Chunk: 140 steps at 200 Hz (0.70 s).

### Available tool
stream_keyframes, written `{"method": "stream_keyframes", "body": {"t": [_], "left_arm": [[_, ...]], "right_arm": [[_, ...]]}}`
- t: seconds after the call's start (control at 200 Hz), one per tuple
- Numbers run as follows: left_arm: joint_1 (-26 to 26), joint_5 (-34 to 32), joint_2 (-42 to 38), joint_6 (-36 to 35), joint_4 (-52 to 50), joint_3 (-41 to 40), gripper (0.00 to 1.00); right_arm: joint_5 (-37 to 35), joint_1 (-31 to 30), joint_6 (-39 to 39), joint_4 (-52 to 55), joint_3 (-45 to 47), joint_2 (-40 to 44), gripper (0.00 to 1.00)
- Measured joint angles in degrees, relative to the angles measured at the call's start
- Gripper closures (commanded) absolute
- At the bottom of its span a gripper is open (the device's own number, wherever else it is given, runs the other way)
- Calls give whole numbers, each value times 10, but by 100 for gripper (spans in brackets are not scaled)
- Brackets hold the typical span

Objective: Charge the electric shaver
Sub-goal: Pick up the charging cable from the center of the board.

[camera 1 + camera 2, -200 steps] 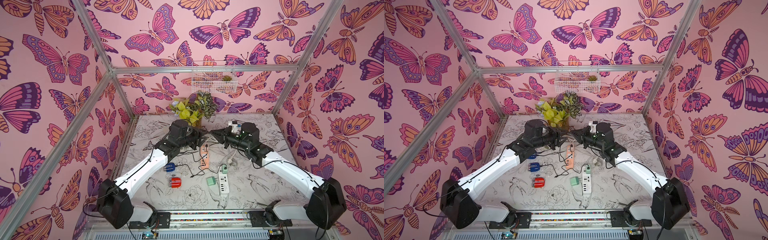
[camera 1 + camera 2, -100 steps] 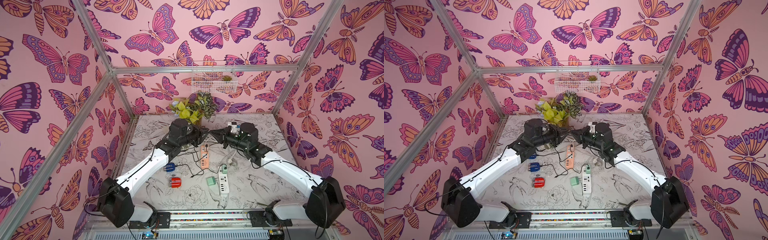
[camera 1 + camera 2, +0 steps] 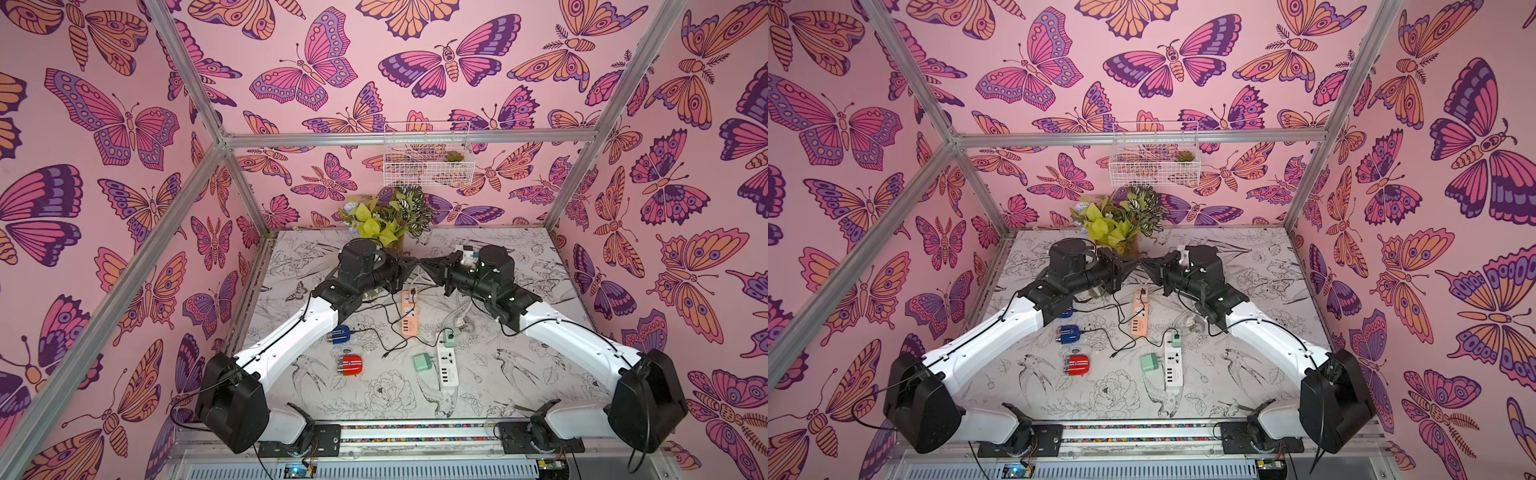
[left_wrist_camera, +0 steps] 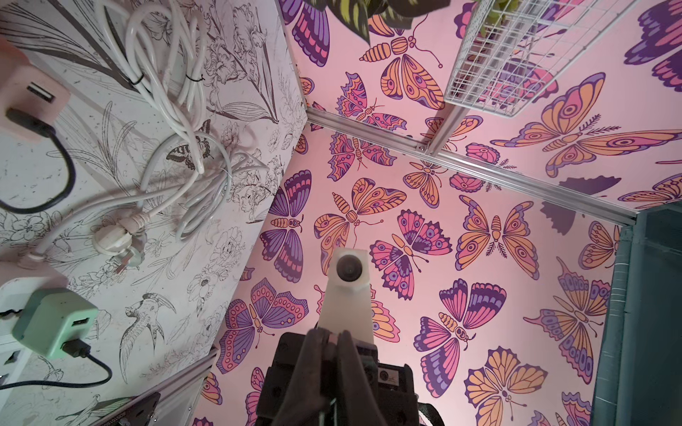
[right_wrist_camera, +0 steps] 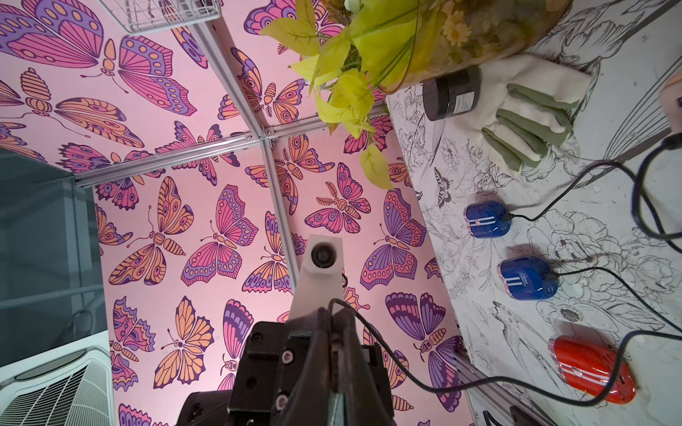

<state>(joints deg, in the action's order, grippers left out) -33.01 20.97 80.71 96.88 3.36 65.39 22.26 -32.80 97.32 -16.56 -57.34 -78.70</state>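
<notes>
Now, shavers (image 5: 527,276): 3 are counted, 2 blue, 1 red
Power strips (image 3: 409,318): 2 are counted
Left gripper (image 3: 412,262): pressed together
Right gripper (image 3: 424,262): pressed together, far centre

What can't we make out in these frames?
- Rear blue shaver: top view, mostly under the left arm.
- Red shaver port: right wrist view, black cable crosses it.
- Right hand grip contents: its own fingers hide the gap.
- Orange power strip: left wrist view, cut by the edge.
</notes>
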Motion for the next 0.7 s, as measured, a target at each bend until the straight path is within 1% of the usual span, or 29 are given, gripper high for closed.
{"method": "stream_keyframes", "body": {"t": [0.015, 0.035, 0.095, 0.135, 0.165, 0.225, 0.32, 0.416, 0.481, 0.541, 0.596, 0.701], "left_arm": [[0, 0, 0, 0, 1, -1, 100], [0, 0, 0, 0, 2, -2, 100], [1, 3, 0, 0, 10, -7, 100], [5, 9, 0, -2, 12, -12, 100], [8, 19, 0, -2, 14, -16, 100], [18, 42, 0, -2, 19, -26, 100], [50, 90, 0, -4, 35, -42, 100], [87, 150, 0, -4, 57, -50, 100], [110, 197, 1, 0, 94, -61, 100], [128, 244, 10, 24, 162, -79, 100], [138, 283, 34, 67, 257, -100, 100], [143, 324, 99, 145, 433, -129, 100]], "right_arm": [[0, 0, 0, 0, 0, 0, 99], [0, 0, 0, 1, 0, 0, 95], [0, 0, -1, 5, 0, 0, 72], [0, 0, -5, 10, 0, 1, 62], [0, 1, -9, 16, 0, 2, 56], [0, 4, -18, 28, 3, 9, 50], [1, 16, -33, 47, 18, 36, 46], [9, 33, -66, 83, 21, 61, 46], [16, 40, -97, 121, 16, 74, 47], [21, 42, -133, 164, 4, 79, 48], [26, 42, -171, 205, -9, 83, 49], [31, 42, -229, 264, -17, 96, 49]]}}
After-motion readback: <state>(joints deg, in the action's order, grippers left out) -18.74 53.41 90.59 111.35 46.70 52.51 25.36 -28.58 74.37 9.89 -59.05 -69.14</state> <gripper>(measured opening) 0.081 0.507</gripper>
